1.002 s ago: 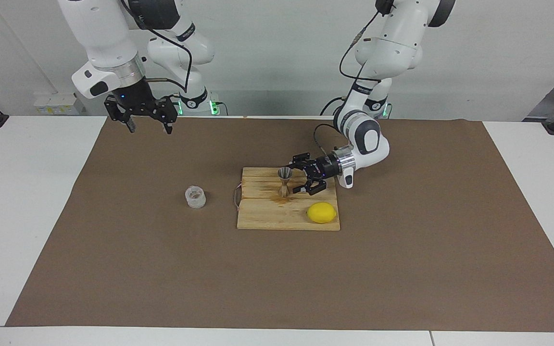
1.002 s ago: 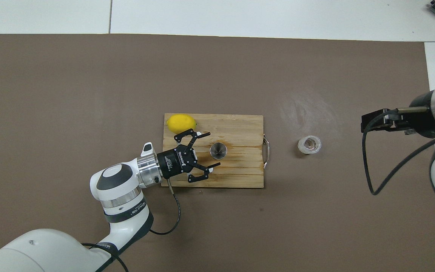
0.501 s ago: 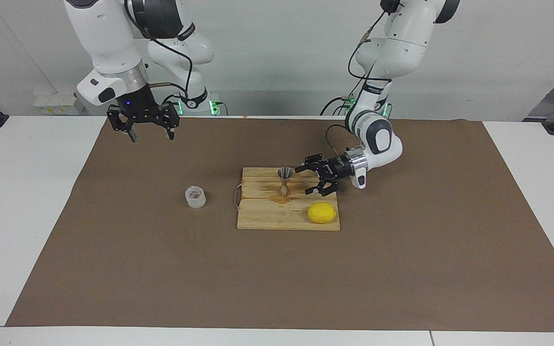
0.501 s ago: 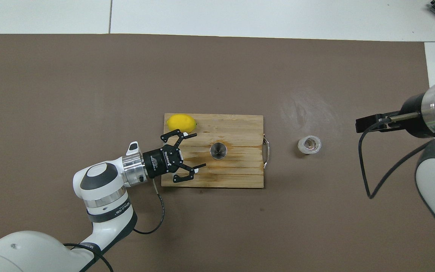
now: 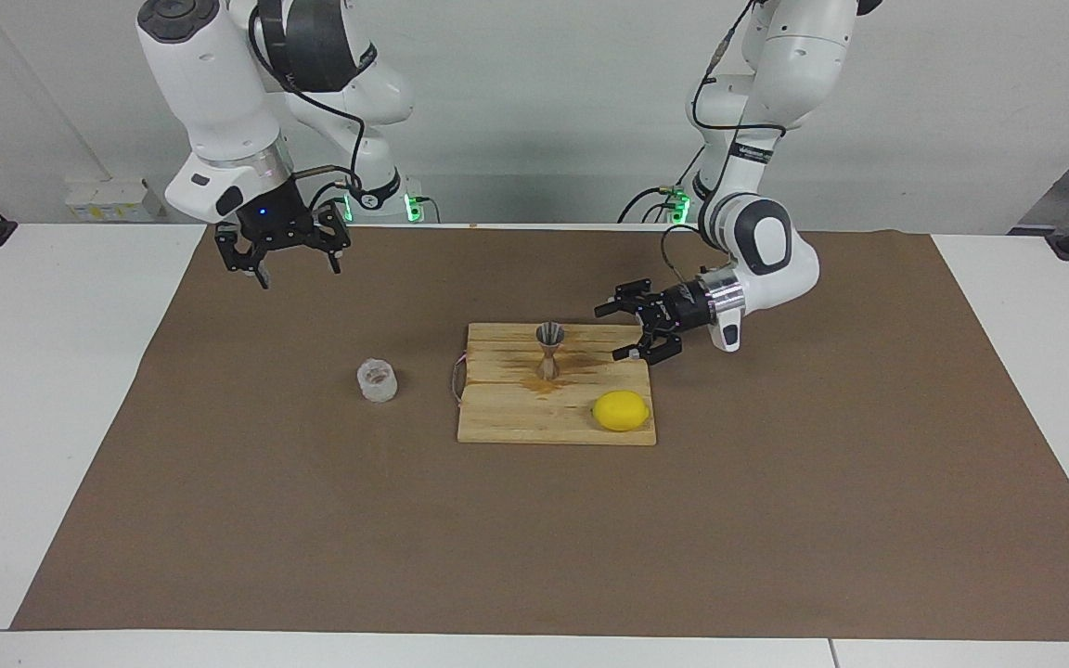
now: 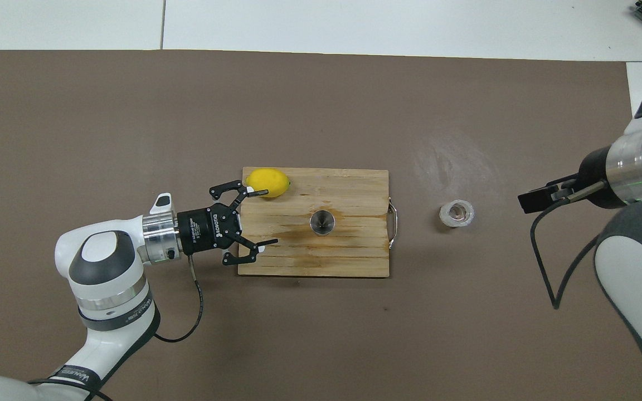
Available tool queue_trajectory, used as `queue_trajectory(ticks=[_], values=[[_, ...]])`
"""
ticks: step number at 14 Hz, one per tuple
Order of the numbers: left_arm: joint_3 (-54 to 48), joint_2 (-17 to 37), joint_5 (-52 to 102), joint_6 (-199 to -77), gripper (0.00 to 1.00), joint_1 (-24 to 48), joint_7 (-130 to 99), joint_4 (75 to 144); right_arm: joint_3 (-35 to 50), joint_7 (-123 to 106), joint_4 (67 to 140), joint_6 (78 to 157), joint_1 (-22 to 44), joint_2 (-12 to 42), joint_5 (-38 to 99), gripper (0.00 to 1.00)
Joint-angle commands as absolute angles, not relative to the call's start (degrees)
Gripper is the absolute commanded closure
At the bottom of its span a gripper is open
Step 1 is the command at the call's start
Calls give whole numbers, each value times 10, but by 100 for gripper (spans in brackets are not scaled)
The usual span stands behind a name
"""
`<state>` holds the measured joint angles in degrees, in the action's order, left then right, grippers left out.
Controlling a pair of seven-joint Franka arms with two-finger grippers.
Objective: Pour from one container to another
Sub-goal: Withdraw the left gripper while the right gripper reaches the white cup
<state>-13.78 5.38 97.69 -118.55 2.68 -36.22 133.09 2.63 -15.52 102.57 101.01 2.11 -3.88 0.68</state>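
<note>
Glass cup [image 5: 377, 380] sits alone on the brown mat, right gripper [image 5: 284, 263] hanging spread and empty above the mat nearby. Metal jigger [image 5: 548, 349] stands upright on the wooden board [image 5: 516, 422], stained around its foot; left gripper [image 5: 635, 327] gapes empty over the board's edge. The pour looks finished.

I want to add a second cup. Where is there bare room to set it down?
The brown mat is bare from the wooden board to its edge farthest from the robots, and between the glass cup and the board. The board is crowded: jigger, lemon, and the left gripper, jaws open, at its corner.
</note>
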Motion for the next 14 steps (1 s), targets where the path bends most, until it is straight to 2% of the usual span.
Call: queue_trajectory(ticks=[1,5,9,12,14], values=[[-139,12,869,-1181,0,-6,-431,1316,27,-228,1063,1039,14,-54,17,0],[-139,12,701,-1134,0,-54,-508,1241,27,-334,1099,1076,1,-54,61,0],[-137,18,561,-1092,0,-73,-564,1159,27,-492,1143,1129,-6,-50,86,0],[-137,18,479,-1084,0,-73,-570,1131,27,-542,1160,1133,-14,-48,96,0],[-137,20,424,-1085,0,-74,-570,1119,26,-618,1178,1151,-27,-35,153,0]])
